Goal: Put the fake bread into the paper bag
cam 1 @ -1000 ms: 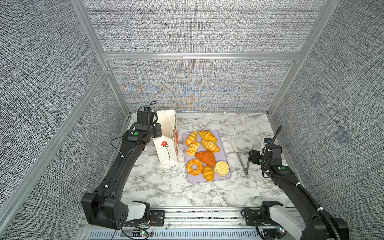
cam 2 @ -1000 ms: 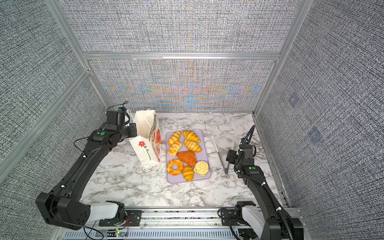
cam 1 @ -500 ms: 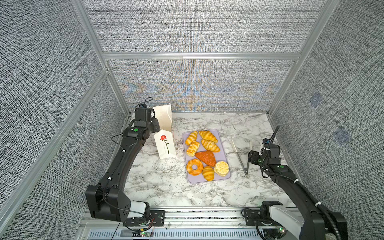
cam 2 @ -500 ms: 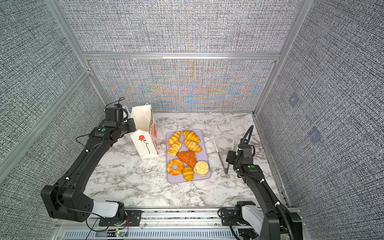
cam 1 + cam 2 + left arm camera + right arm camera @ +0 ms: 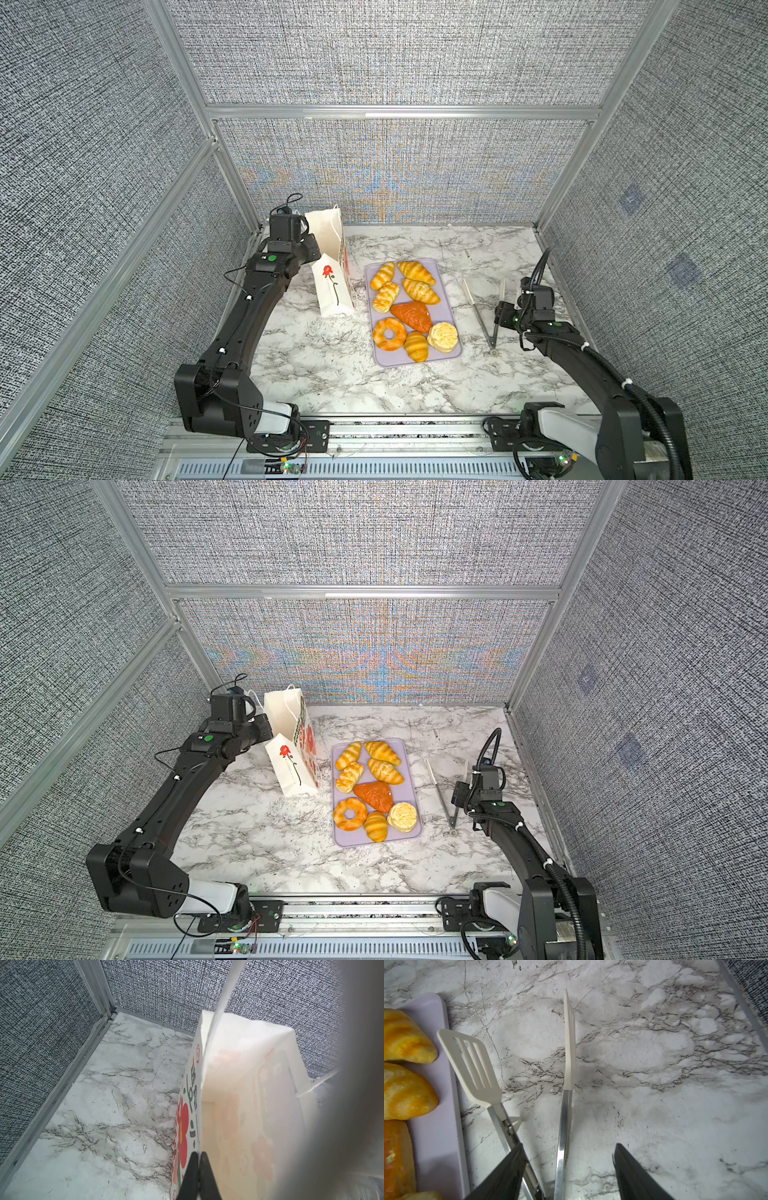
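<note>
White paper bag (image 5: 332,286) stood pinched in the closed left tool (image 5: 198,1154). Fake bread (image 5: 411,316) lay between it and the parted right tool (image 5: 569,1145), astride tongs (image 5: 473,1064).

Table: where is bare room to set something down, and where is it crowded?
Widest bare patch: the table front, between tray and front rail. Also free: behind the tray, up to the back wall. Crowded: the gaps between paper bag and tray, and tray and tongs.
</note>
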